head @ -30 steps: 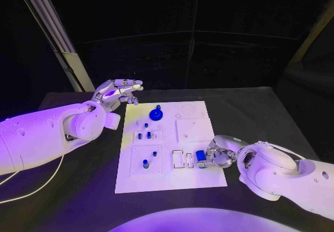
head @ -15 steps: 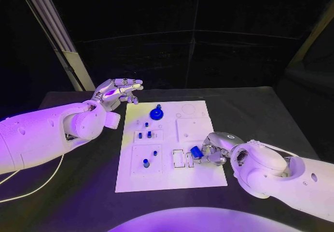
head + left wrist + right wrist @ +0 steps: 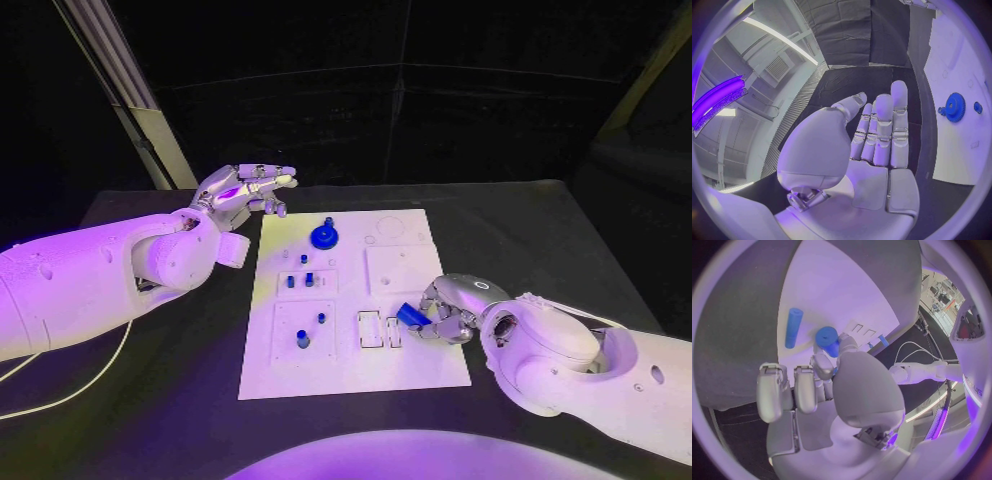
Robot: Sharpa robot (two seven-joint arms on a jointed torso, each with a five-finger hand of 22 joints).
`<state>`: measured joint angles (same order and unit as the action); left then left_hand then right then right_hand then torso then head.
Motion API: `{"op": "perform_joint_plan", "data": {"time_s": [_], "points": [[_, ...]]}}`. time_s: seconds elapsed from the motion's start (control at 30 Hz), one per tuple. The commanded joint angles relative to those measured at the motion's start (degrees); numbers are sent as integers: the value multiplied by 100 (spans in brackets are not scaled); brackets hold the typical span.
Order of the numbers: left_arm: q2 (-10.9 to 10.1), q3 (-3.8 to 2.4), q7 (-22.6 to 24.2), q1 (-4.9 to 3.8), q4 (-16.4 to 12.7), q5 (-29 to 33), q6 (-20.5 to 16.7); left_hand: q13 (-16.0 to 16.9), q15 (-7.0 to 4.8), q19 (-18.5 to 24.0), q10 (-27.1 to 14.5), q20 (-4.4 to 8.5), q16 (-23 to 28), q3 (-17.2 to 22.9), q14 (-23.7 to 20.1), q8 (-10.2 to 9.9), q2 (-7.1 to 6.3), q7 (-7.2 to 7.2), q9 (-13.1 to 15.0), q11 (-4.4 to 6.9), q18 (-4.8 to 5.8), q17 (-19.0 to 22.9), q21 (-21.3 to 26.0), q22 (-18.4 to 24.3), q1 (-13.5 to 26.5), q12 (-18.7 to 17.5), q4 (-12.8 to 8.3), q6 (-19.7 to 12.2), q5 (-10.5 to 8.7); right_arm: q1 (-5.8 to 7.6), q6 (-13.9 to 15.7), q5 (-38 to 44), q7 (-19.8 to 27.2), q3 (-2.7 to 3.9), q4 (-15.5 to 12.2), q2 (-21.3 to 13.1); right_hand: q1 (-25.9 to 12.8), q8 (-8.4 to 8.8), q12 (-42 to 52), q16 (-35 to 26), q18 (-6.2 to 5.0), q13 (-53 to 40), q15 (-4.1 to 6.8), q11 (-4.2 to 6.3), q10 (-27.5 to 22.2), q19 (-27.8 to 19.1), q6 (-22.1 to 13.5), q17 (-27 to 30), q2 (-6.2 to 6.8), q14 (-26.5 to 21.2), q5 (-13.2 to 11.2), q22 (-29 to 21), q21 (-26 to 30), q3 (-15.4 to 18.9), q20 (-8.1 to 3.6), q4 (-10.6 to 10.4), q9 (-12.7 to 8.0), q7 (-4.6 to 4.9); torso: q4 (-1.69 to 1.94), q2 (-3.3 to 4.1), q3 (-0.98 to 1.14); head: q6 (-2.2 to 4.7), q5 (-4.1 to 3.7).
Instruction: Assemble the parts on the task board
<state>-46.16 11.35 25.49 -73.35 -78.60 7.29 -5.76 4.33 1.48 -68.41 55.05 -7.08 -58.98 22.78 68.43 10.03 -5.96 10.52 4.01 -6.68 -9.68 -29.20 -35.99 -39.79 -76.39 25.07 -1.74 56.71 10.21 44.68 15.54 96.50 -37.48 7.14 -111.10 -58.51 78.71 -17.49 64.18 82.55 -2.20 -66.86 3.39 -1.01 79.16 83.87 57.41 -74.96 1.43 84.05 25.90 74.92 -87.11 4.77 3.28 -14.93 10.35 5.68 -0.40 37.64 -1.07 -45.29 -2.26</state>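
Pinching a small blue peg (image 3: 411, 316) in my right hand (image 3: 450, 310); light, rigid, likely slick, so I'd grip mid-shaft; left hand (image 3: 242, 190) spread, empty.

We see a robotics laboratory or test cell. A black table (image 3: 534, 215) carries a white task board (image 3: 346, 370) with cut recesses and small blue parts (image 3: 323, 236), a bench fixture rather than a household item. Dark curtains (image 3: 361, 110) enclose the table, and a metal frame post (image 3: 123, 90) stands at its far corner. The left wrist view shows an industrial ceiling with strip lights (image 3: 779, 40) and ducting.
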Motion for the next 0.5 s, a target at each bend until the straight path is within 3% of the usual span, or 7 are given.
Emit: {"op": "perform_joint_plan", "data": {"time_s": [0.03,0.17,0.3,0.5], "points": [[-4,-1,-3,-8,-6,13,76,-6,3,29,-44,-2,12,-8,-33,25,61,19,-6,8,-81,6,25,6,-10,21,-34,-21,8,-21,673,-933,45,-21,-92,-37,-230,-65,54,53,101,-55,29,101,140,304,166,-147,65,347,308,1075,-42,-76,-47,-96,137,-98,-2,-1,-2,3,-17],[0,4,-4,-7,-5,13,80,-6,3,29,-44,-2,12,-8,-33,25,61,19,-6,8,-81,6,25,6,-10,21,-34,-21,8,-20,1083,-1239,211,-20,-175,-73,-342,-80,68,70,111,-103,46,113,170,330,209,-181,114,352,715,1111,-63,-46,-62,-154,186,-117,7,-3,-6,13,-33],[3,11,-4,-5,-5,13,84,-7,2,29,-46,-1,11,-7,-34,27,64,18,-6,9,-81,8,26,8,-14,24,-38,-22,9,-19,1288,-1433,321,-19,-222,-92,-376,-86,73,79,117,-120,50,119,182,347,226,-198,110,355,777,1135,-77,-39,-66,-159,204,-125,11,1,-6,19,-25],[3,20,-5,-5,-8,13,87,-8,2,28,-47,-1,10,-5,-35,28,67,17,-6,10,-81,10,27,9,-18,25,-41,-22,10,-19,1274,-1636,401,-18,-235,-44,-404,-88,60,76,119,-119,53,123,183,353,235,-194,101,354,815,1144,-82,-34,-70,-163,217,-129,7,2,-10,13,-6]]}}
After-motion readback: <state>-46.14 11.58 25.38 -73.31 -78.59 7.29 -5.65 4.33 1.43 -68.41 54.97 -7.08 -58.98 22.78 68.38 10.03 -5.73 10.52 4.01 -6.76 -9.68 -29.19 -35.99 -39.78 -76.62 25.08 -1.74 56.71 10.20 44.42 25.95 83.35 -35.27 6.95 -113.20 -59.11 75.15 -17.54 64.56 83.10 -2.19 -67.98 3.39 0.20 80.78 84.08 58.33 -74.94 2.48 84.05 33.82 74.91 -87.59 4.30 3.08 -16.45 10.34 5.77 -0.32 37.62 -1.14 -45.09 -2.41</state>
